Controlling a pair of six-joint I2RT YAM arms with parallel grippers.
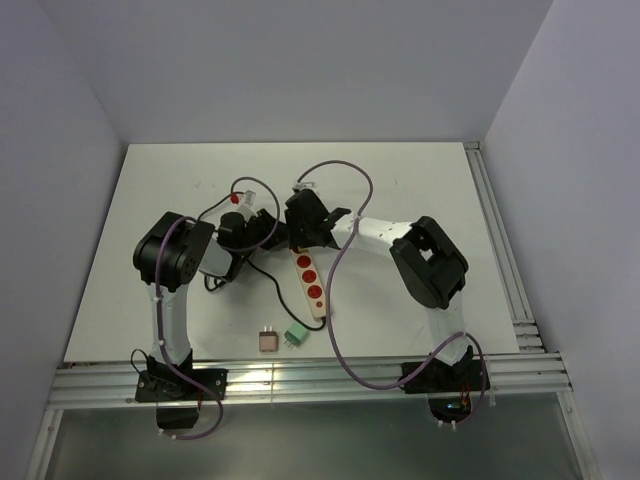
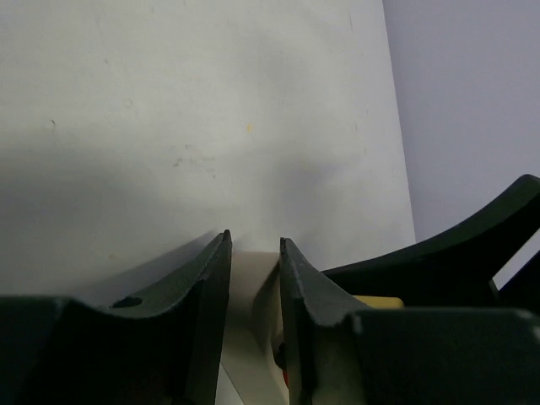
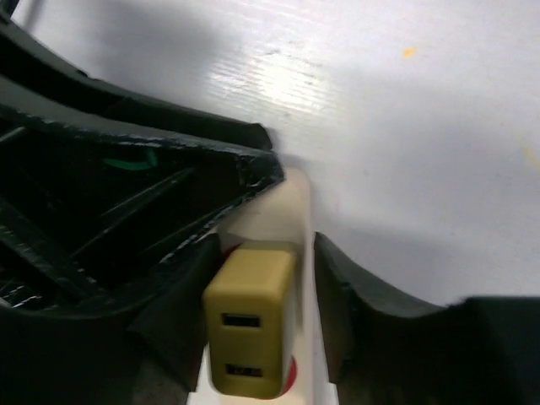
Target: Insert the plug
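Note:
A yellow plug (image 3: 251, 316) with two USB slots stands upright on the far end of the cream power strip (image 1: 310, 280), over a red socket. My right gripper (image 3: 266, 240) straddles it with jaws open; strip shows between the plug and the right finger (image 3: 337, 295). My left gripper (image 2: 255, 240) is partly open around the strip's far end (image 2: 253, 287), one finger on each long side. In the top view the left gripper (image 1: 262, 228) and right gripper (image 1: 300, 232) meet over that end. A sliver of the plug (image 2: 380, 300) shows in the left wrist view.
A pink plug (image 1: 268, 340) and a green plug (image 1: 296, 336) lie near the table's front edge. The strip's black cable (image 1: 262, 268) runs left under the left arm. A purple cable (image 1: 340, 290) loops from the right arm across the table.

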